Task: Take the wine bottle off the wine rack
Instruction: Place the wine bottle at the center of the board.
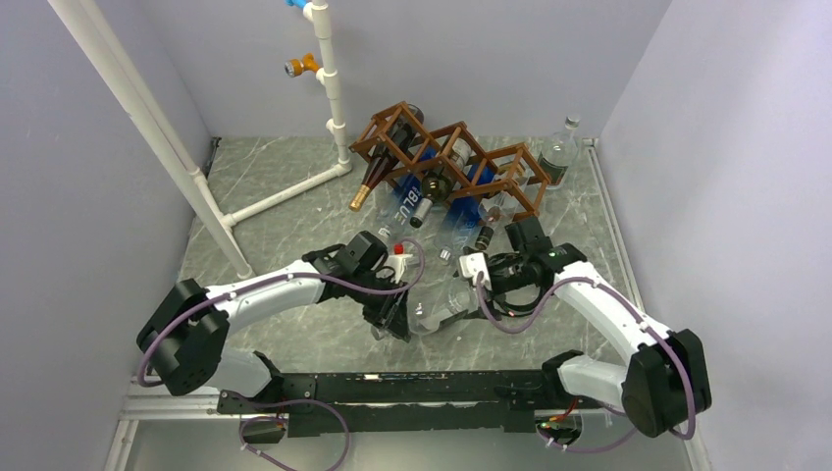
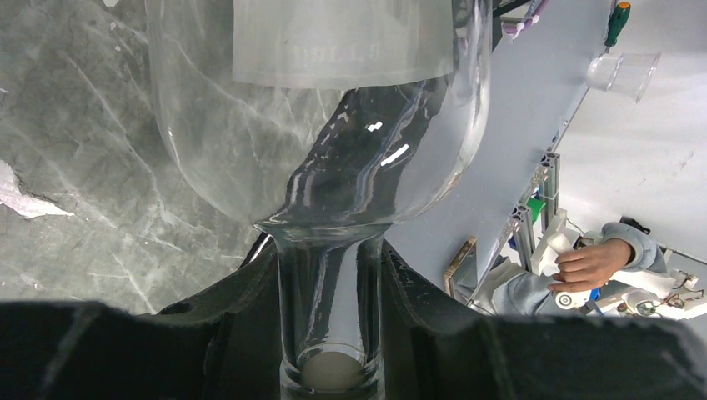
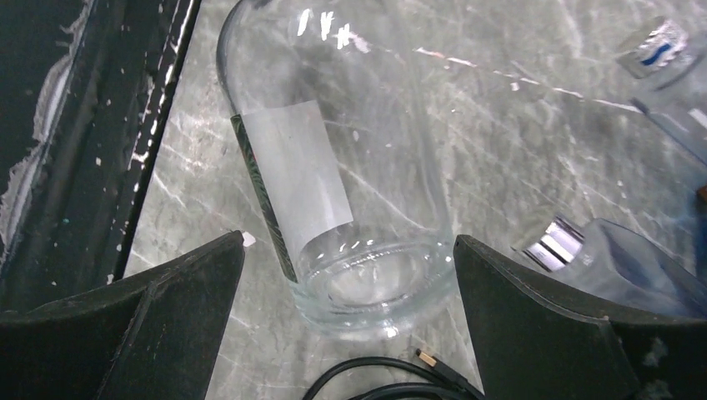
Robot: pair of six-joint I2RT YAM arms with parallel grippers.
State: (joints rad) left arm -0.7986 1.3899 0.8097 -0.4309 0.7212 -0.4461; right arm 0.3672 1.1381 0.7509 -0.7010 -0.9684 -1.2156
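I have the left gripper [image 2: 331, 337] closed on the neck of the clear glass wine bottle [image 2: 317, 125], its dark fingers [image 2: 208, 333] pressed against the glass on either side just above the mouth. In the overhead view that bottle [image 1: 439, 310] is on its side above the front of the grey marbled tabletop [image 1: 285, 235]. It is well apart from the brown wooden lattice wine rack [image 1: 446, 162], which stands at the far side. Its neck points to my left and its base to the right. The glass hangs clear of the tabletop.

The right gripper [image 3: 350, 333] is spread as wide as it goes and has hold of nothing. The bottle's round base [image 3: 375, 283] sits between its two black fingers [image 3: 167, 325], with a gap on each side, and a frosted pale label [image 3: 296, 175] runs along the body.

The rack holds several bottles, among them a blue one [image 1: 410, 191] and a dark one with a gold cap [image 1: 368, 182] poking out towards me. Two clear bottles with silver caps [image 3: 613, 262] lie behind the held one, towards the rack. Another clear bottle [image 1: 559, 152] stands upright beside the rack's right end. A white plastic pipe frame [image 1: 329, 88] rises at the far left.
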